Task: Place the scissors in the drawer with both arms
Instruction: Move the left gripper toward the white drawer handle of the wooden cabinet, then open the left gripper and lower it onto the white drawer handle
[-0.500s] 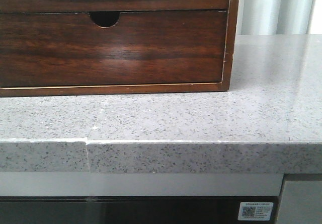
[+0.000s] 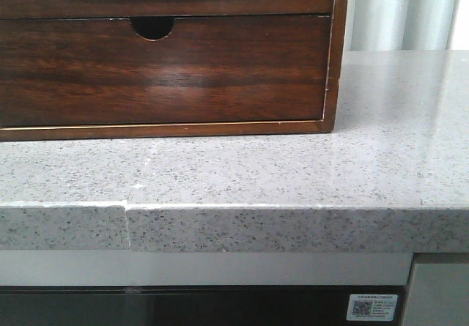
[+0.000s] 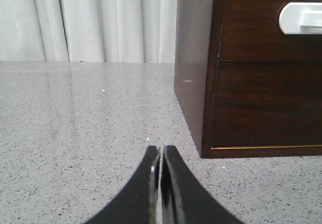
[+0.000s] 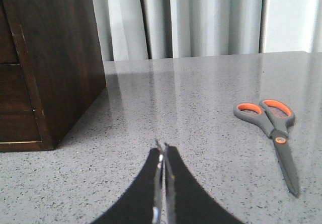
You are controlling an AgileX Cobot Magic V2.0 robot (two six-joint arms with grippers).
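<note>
A speckled grey stone countertop (image 2: 293, 179) with a glossy sheen, a seam crossing its front edge; pale pleated white curtains (image 4: 211, 17) hang behind the countertop.

Grey scissors (image 4: 274, 133) with orange-lined handles, closed, flat on the counter; dark glossy drawer (image 3: 271, 22), white-handled, shut.

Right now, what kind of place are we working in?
Probably a kitchen-style counter or test bench: a speckled grey stone countertop, a dark wooden drawer cabinet standing on it, pale curtains behind, scissors lying loose.
</note>
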